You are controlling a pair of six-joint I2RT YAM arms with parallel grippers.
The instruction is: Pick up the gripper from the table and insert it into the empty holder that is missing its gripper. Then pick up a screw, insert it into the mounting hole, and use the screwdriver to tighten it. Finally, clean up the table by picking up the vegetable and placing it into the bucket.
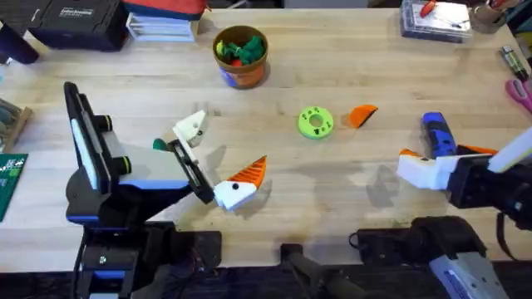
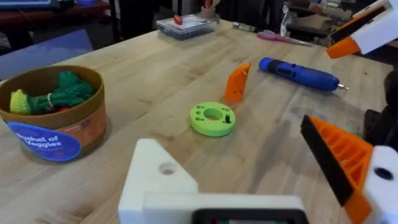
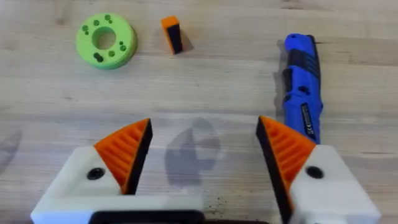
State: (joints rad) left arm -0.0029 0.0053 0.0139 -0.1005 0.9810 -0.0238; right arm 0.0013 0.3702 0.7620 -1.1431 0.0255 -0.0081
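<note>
The orange ribbed gripper wedge [image 1: 362, 115] [image 2: 237, 81] [image 3: 172, 34] lies on the table right of a lime-green disc [image 1: 315, 121]. My left gripper [image 1: 220, 154] [image 2: 249, 180] is open; one finger is the bare white empty holder [image 1: 193, 126] [image 2: 155, 180], the other carries an orange tip. The teal vegetable [image 1: 158, 144] lies beside the left arm. The blue screwdriver [image 1: 439, 135] [image 2: 298, 73] [image 3: 303, 93] lies at the right. My right gripper [image 1: 443, 152] [image 3: 202, 155] hangs open over its near end, holding nothing. The orange bucket [image 1: 241, 54] [image 2: 53, 118] stands at the back.
The lime-green disc [image 2: 212, 118] [image 3: 106, 40] has several small holes. Boxes and a clear case [image 1: 436, 18] line the back edge, scissors [image 1: 519, 91] lie far right, and a green circuit board [image 1: 10, 178] sits at the left edge.
</note>
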